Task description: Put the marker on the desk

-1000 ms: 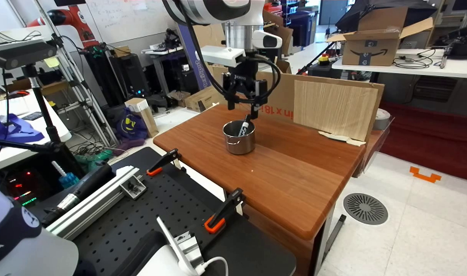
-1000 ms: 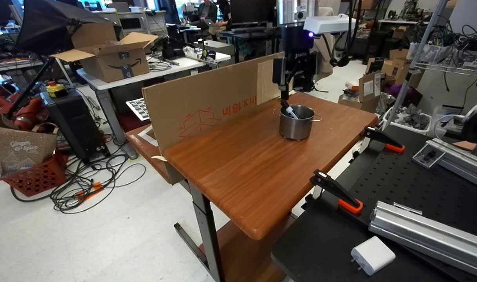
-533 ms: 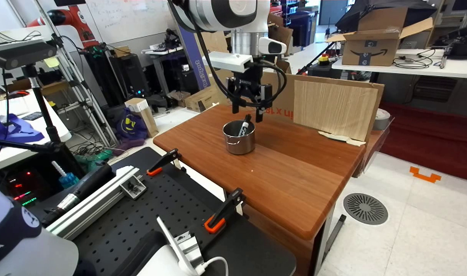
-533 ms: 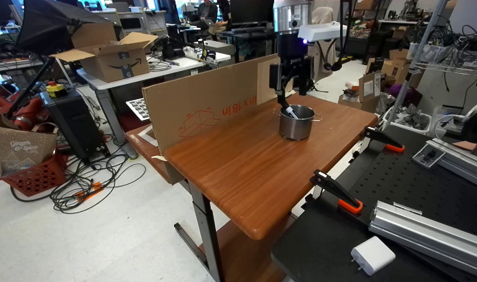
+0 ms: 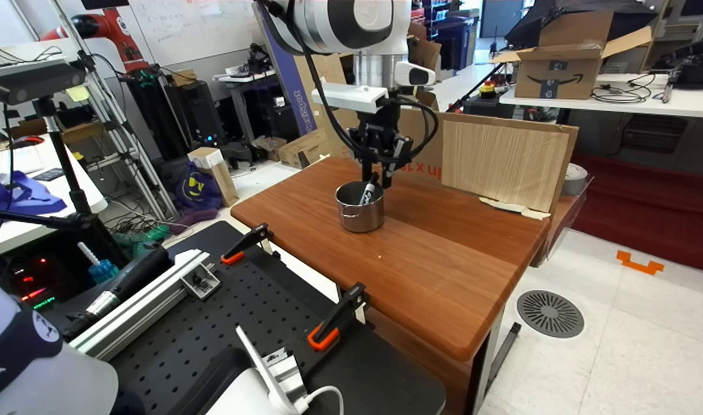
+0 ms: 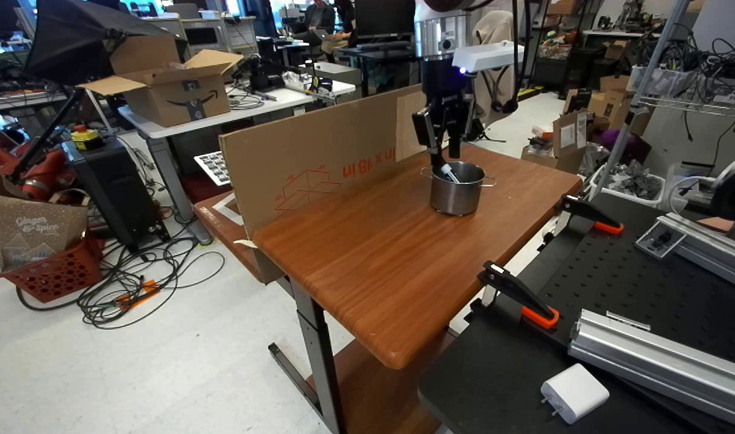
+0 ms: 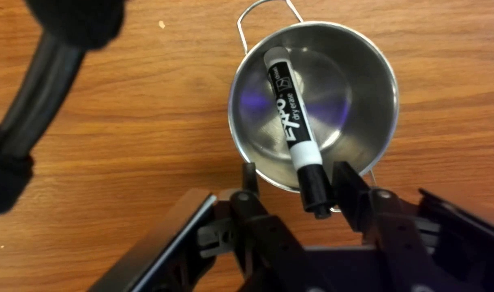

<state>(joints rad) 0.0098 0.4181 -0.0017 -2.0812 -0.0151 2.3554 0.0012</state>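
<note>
Robotiq gripper: fingertips apart near the rim of the metal pot. EXPO dry erase marker: leaning inside the pot, black cap between the fingertips, contact not determinable. Wooden desk: under the pot. Cardboard panel: beyond the pot, inverted print "in x 18 in".

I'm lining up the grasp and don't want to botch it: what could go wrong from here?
The marker leans in the pot, and its black cap sits nearer one finger of the open gripper, so closing may shove it sideways. Gripping only the cap could pull it off and leave the marker behind. In the wrist view the fingertips look close to the pot; lowering further might snag and drag it.
</note>
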